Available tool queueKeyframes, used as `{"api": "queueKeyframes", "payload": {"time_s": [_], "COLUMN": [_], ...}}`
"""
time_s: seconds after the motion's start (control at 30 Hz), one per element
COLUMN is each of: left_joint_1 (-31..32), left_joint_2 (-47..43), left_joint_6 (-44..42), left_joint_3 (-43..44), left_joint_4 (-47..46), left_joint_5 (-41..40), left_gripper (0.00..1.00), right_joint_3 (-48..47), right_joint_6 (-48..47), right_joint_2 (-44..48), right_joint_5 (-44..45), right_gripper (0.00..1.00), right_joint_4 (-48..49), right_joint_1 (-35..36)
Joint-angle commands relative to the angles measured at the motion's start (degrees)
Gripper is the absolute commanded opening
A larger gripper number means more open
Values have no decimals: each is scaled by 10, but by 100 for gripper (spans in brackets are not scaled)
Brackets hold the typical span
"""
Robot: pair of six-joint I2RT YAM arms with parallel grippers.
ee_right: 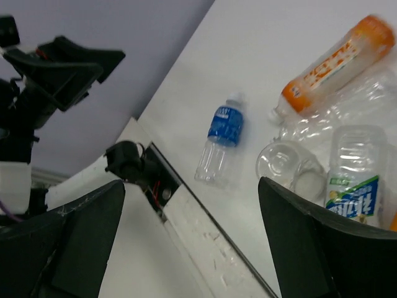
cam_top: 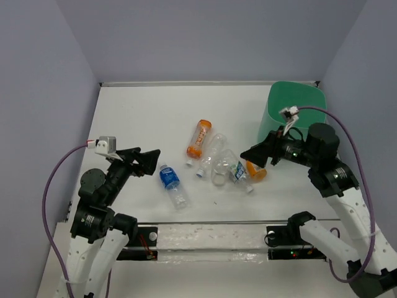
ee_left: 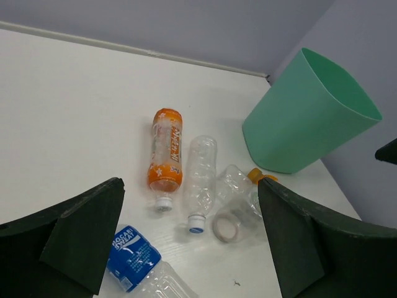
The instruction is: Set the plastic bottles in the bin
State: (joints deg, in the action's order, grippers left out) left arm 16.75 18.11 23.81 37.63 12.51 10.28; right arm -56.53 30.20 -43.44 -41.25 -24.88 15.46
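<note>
A: We note both hands empty. The left gripper (cam_top: 147, 161) has its jaws spread wide at the lower left of the top view, with nothing between them. The right gripper (cam_top: 249, 153) is parted too, hanging over the right end of the pile.

B: Agreed. The bottles (cam_top: 214, 160) all lie flat on the table (cam_top: 136, 118), mid-frame. We see none in the bin (cam_top: 279, 121) at upper right, though its inside is mostly hidden from us.

A: The blue-label bottle (cam_top: 170, 180) lies apart from the rest, just beside the left gripper. Further up is the orange bottle (cam_top: 198, 139). Then come a clear bottle (cam_top: 211, 153), a capless clear one (cam_top: 222, 172) and a labelled one (cam_top: 241, 172). A second orange one (cam_top: 257, 171) is half under the right gripper. That group lies touching or overlapping.

B: On handling, we judge that they look empty, so they should be very light. The thin walls should dent under a hard squeeze. Being round and smooth, they are likely to roll or squirt out of the jaws.

A: We'd take each one across mid-body, with the jaws square to its long axis. The label band may give more bite. The blue-label one looks like the clean pick for the left, while any pick in the cluster risks nudging its neighbours.
</note>
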Motion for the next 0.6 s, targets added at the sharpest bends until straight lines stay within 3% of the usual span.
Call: {"api": "queueKeyframes", "payload": {"time_s": [0.0,0.47,0.57], "left_joint_1": [-3,-3,-4], "left_joint_2": [27,188,184], "left_joint_6": [-3,43,72], "left_joint_3": [7,17,11], "left_joint_4": [1,81,94], "left_joint_5": [-1,13,-16], "left_gripper": [99,99,99], "right_joint_3": [-7,-69,-78], "right_joint_6": [-26,-95,-100], "right_joint_2": [-49,-207,-237], "right_joint_5": [153,536,556], "right_gripper": [95,100,100], "right_joint_4": [6,-96,-97], "right_joint_1": [138,342,360]}}
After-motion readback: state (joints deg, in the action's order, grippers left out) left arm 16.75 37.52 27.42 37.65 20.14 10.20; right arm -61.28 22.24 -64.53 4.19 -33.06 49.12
